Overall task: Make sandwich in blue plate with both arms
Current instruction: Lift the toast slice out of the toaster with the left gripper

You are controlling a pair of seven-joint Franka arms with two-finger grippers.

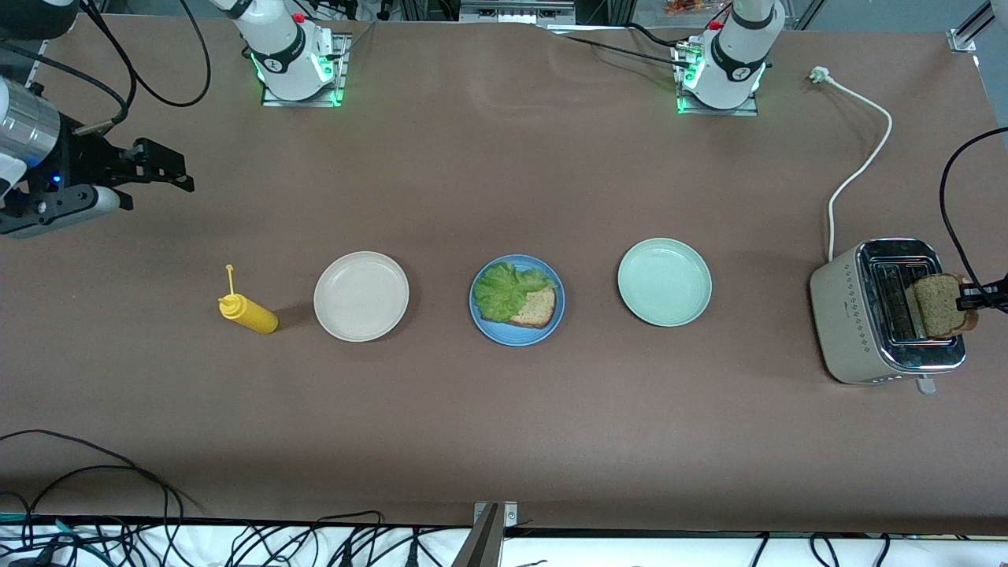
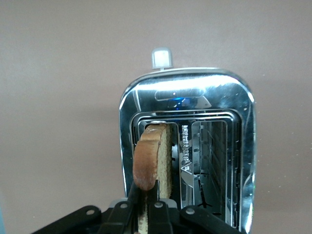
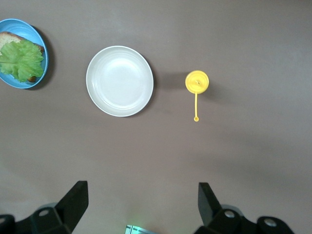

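The blue plate (image 1: 513, 336) sits at the middle of the table and holds a brown bread slice (image 1: 538, 309) with a green lettuce leaf (image 1: 504, 287) lying over most of it. A second bread slice (image 1: 937, 305) stands upright, partly out of a slot of the toaster (image 1: 846, 315) at the left arm's end. My left gripper (image 1: 972, 298) is shut on this slice's top edge; in the left wrist view the fingers (image 2: 134, 200) pinch its crust (image 2: 146, 161). My right gripper (image 1: 169, 169) hangs open and empty over bare table at the right arm's end, its fingers (image 3: 75, 197) spread wide.
A cream-white plate (image 1: 361, 296) and a yellow squeeze bottle (image 1: 248, 313) stand between the blue plate and the right arm's end. A mint-green plate (image 1: 664, 282) lies between the blue plate and the toaster. The toaster's white cord (image 1: 862, 161) runs toward the left arm's base.
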